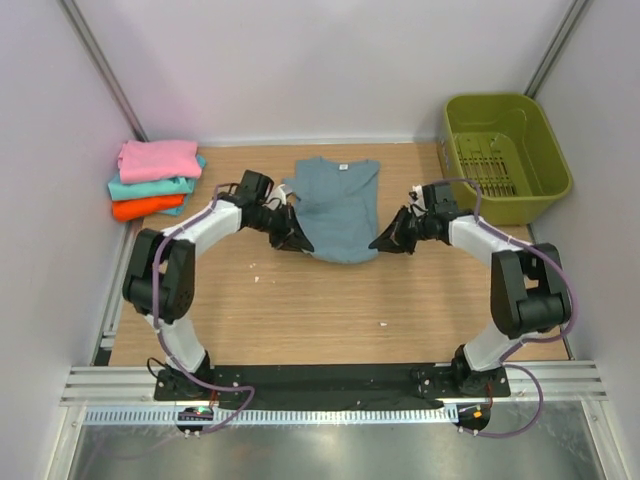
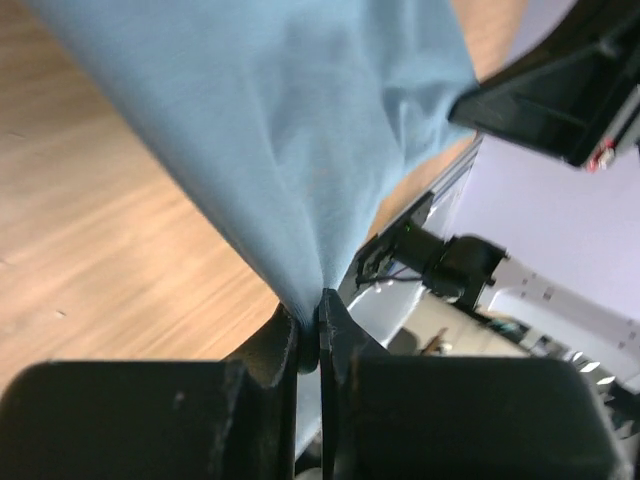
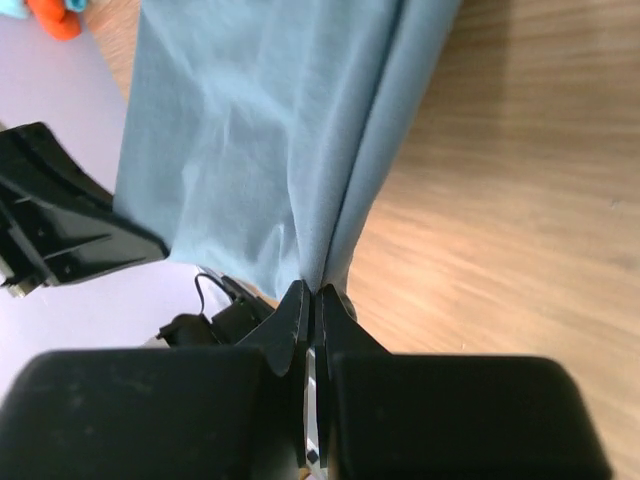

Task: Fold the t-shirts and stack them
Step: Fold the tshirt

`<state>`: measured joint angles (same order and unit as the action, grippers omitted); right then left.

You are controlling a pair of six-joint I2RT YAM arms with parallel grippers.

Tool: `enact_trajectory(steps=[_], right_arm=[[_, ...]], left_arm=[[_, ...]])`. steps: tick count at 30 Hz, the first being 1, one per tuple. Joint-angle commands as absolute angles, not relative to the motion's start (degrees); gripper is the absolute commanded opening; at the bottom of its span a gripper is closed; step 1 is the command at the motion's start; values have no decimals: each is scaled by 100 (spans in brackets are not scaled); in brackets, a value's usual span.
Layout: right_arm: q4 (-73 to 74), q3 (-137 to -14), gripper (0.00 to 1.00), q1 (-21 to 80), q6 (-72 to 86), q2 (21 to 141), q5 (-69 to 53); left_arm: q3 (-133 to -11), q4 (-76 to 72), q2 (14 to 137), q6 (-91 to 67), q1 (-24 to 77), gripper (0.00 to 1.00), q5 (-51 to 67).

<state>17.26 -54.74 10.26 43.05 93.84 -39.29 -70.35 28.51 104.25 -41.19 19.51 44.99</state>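
A slate blue-grey t-shirt (image 1: 337,208) with a small white neck label lies mid-table, collar toward the back wall. My left gripper (image 1: 297,240) is shut on its near left corner, and the cloth (image 2: 300,150) rises taut from the pinch between the fingers (image 2: 345,335). At the near right corner my right gripper (image 1: 386,243) is shut on the shirt too, a folded edge (image 3: 330,140) running up from its fingertips (image 3: 312,300). Folded pink (image 1: 158,158), teal (image 1: 150,186) and orange (image 1: 140,208) t-shirts are stacked at the back left.
An olive-green plastic basket (image 1: 505,155) stands at the back right corner. The wooden table (image 1: 330,310) stretches toward the arm bases. White walls with metal rails close in on the left, right and back.
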Motion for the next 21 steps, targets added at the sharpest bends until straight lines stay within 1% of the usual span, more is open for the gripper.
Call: enact_trajectory(steps=[1,5,11,16,20,21], right_arm=[[2441,-5606,2,1002,3885,8650,-4061],[2961,-5967,1,1011,3586,8096,-4008],[2971,-6249,1,1002,3542,7989,-3946],[2594,-6310,2,1011,3594,8296,-3911],[2022,-6582,2,1002,3761,8858,-3867],[1917,-6844,1,1002,3762,8999,-3858]], left_arm=[[-7241,3180,9485,-3666,2205,0,4492],[-7348,3944,9045,-3077,2224,0,4184],[-7198,4035,8763,-2865,2145,0,4017],[-7268,3850,9008,-2900,1636,0,3972],[-7680,3577,9578,-2962,1284,0,4061],[-7969,3534,9676,-2953,1231,0,4069]])
